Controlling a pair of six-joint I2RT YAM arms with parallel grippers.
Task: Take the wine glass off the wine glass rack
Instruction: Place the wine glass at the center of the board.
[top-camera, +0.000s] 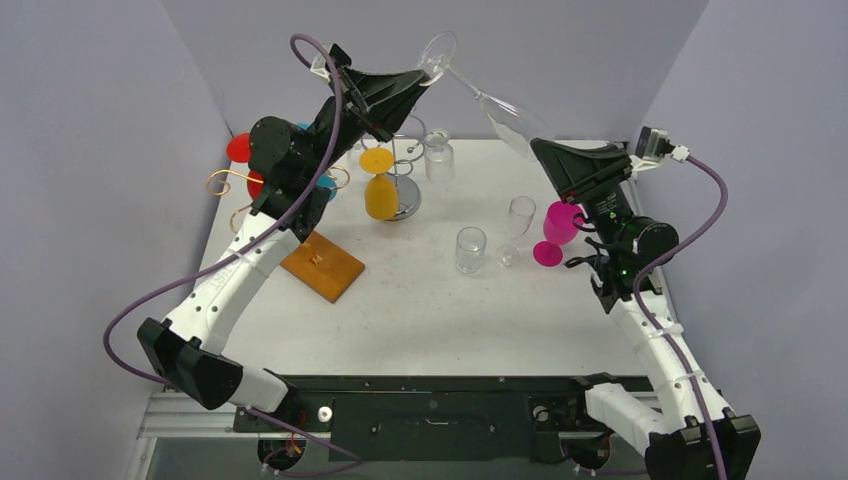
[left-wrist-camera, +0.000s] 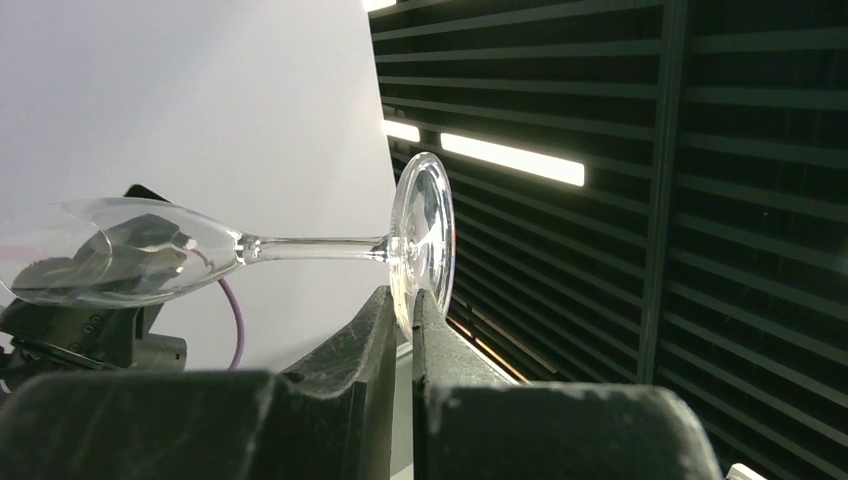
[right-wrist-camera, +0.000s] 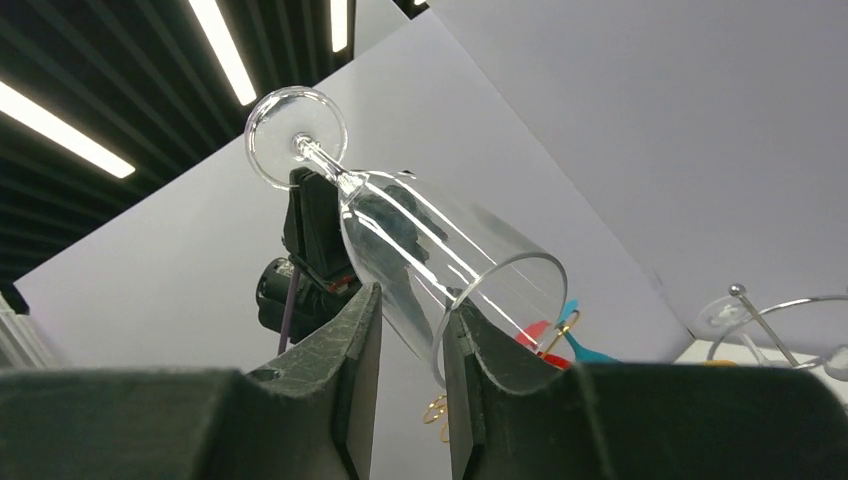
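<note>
1 wine glass (top-camera: 505, 115) | left tool (left-wrist-camera: 410, 305) clamped on foot (left-wrist-camera: 422, 240) | right tool (right-wrist-camera: 410, 310) astride rim of bowl (right-wrist-camera: 440, 250), grip unclear

Clear wine glass (top-camera: 479, 93) (left-wrist-camera: 250, 247) (right-wrist-camera: 420, 250): tall narrow bowl, thin stem, flat round foot. Off the wine glass rack (top-camera: 405, 190) and up in the air, lying tilted, foot highest and toward the back, open mouth lower and toward the right. Pinched by the rim of the foot in the left gripper (top-camera: 425, 75) (left-wrist-camera: 410, 300); the rim of the mouth between the fingers of the right gripper (top-camera: 535, 145) (right-wrist-camera: 412, 300). Rack of curled silver wire arms on a round shiny base, upright at the back centre, below the raised glass and not touching it.
</note>
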